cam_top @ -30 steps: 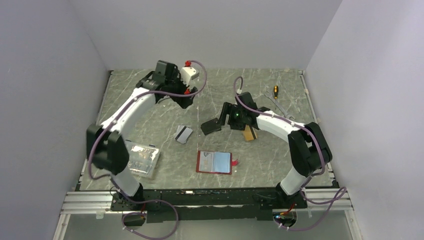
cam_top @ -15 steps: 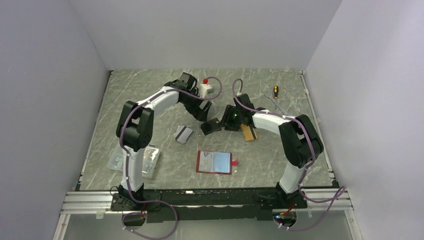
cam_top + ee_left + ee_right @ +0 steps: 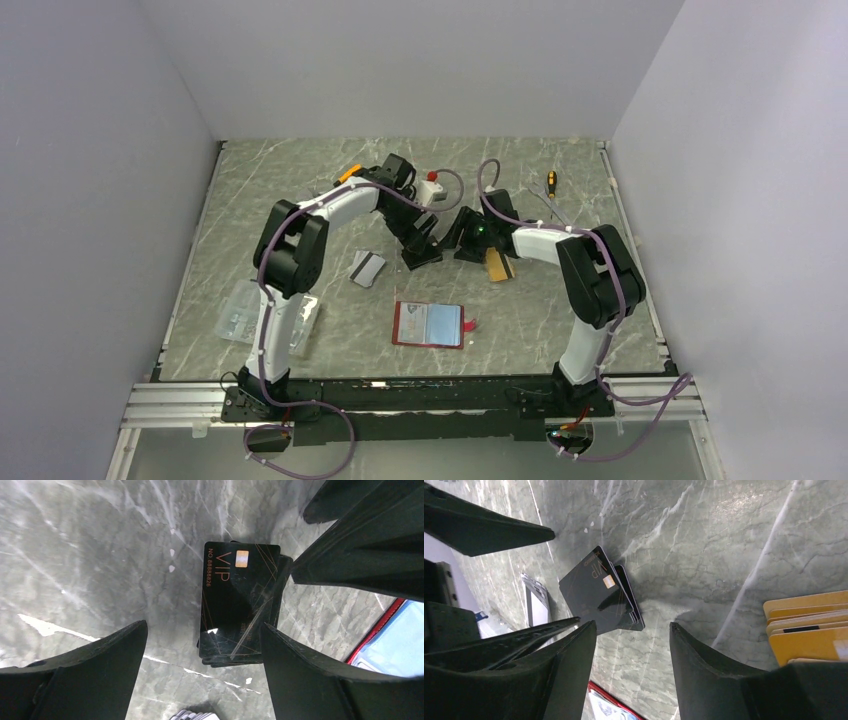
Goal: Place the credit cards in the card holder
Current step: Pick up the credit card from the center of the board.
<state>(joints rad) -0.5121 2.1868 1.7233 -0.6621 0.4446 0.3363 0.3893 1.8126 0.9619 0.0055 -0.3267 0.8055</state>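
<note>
Left gripper [image 3: 204,630]: fingers spread wide and empty, hanging low over the black card stack [image 3: 239,605]. The stack lies between the two fingers, closer to one finger than the other. Whether it touches either cannot be told.
Right gripper [image 3: 633,627]: jaws apart, nothing between them, just beside the same stack on its far-right side and close to the left gripper.
Black card stack: several glossy cards, slightly fanned, lying flat on the surface [image 3: 300,200] behind the card holder [image 3: 430,324].
Orange-gold cards [image 3: 809,630]: a fanned pile lying flat, just beside the right gripper.
Silver-white cards [image 3: 366,267]: a small pile near the black stack, on its left.
Card holder: lies open near the front of the surface, bluish lining up, apart from all three piles. A printed card shows in its left side.
Handling, as a judgement: the cards look light, thin and stiff, with a slick face. They sit flush on the surface, so a finger has no gap to get under, and a squeezed stack would likely shear and fan further.
Where to take hold: by the two long edges, fingertips low against the surface. Failing that, one edge could be tipped up first and the card then pinched across its faces.
Risk: lifting several cards at once, or a card squirting out sideways.
</note>
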